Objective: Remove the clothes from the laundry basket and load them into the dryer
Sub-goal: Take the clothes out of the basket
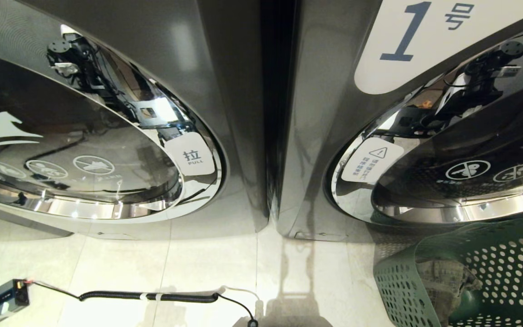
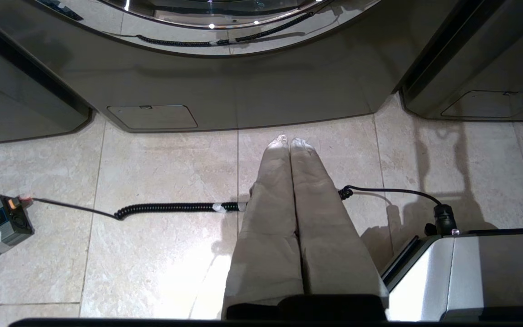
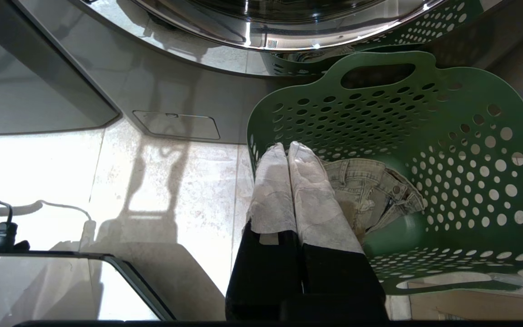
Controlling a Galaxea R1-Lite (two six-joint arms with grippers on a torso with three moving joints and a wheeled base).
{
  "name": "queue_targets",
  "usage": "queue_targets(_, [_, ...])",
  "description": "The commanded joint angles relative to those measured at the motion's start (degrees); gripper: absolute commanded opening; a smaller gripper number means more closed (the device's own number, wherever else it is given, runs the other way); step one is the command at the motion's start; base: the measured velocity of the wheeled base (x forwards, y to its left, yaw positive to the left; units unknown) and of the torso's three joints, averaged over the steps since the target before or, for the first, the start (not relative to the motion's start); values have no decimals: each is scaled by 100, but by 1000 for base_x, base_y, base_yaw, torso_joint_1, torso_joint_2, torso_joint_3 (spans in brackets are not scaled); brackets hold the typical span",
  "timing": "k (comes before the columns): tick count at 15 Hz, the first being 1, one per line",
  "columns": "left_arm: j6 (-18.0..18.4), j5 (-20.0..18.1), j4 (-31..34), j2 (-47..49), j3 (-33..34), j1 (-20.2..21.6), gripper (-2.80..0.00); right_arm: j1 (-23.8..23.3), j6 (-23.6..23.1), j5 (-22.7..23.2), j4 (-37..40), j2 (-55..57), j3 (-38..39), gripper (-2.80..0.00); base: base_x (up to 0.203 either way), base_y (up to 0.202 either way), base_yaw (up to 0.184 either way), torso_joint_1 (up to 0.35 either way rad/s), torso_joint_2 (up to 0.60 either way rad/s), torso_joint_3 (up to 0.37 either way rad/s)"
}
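The right gripper [image 3: 288, 146] is hanging with its two wrapped fingers [image 3: 309, 190] pressed together, nothing between them, its tips lying over the near rim of the green laundry basket [image 3: 447, 150]. The left gripper [image 2: 288, 141] is likewise closed on nothing — its pale fingers [image 2: 316, 204] are meeting along their whole length — and it is pointing down at the tiled floor [image 2: 161, 254] just short of a machine's base.

Inside the basket a pair of light denim jeans [image 3: 370, 190] is lying crumpled on the bottom, just beside the right fingertips but not touching them as far as can be seen. The basket is standing on the floor close against the front of the dryer [image 1: 347, 91] marked with a large "1", under its round chrome-rimmed door [image 1: 447, 181], which is shut. In the head view the basket [image 1: 493, 254] is sitting at the lower right with the clothes [image 1: 447, 281] showing inside.

To the left a second machine [image 1: 152, 68] is standing side by side with the first, its own door [image 1: 107, 159] carrying a "PULL" label [image 1: 193, 156] and also shut. Both doors are mirroring the robot's arms.

On the floor before the left machine a coiled black cable [image 1: 152, 297] is running from a small grey box [image 1: 2, 299] toward the robot's base — the same cable [image 2: 175, 208] is passing behind the left fingers.
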Motion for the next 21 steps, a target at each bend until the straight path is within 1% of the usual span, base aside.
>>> queue_targets(1, [8,1,1,-11,1,-2,-280,2,-8,-4,-1,0,0,-280,0,0,0,0,0,0])
queue_targets(9, [7,-8,1,-11,1,-2,-280,2,-20,3,-1,0,0,-280,0,0,0,0,1,-10])
queue_targets(18, [-10,-8,1,-11,1,5,-280,2,-11,3,-1,0,0,-280,0,0,0,5,3,-179])
queue_targets(21, [-10,-6,1,-11,1,5,-280,2,-89,14,-1,0,0,-280,0,0,0,2,3,-64])
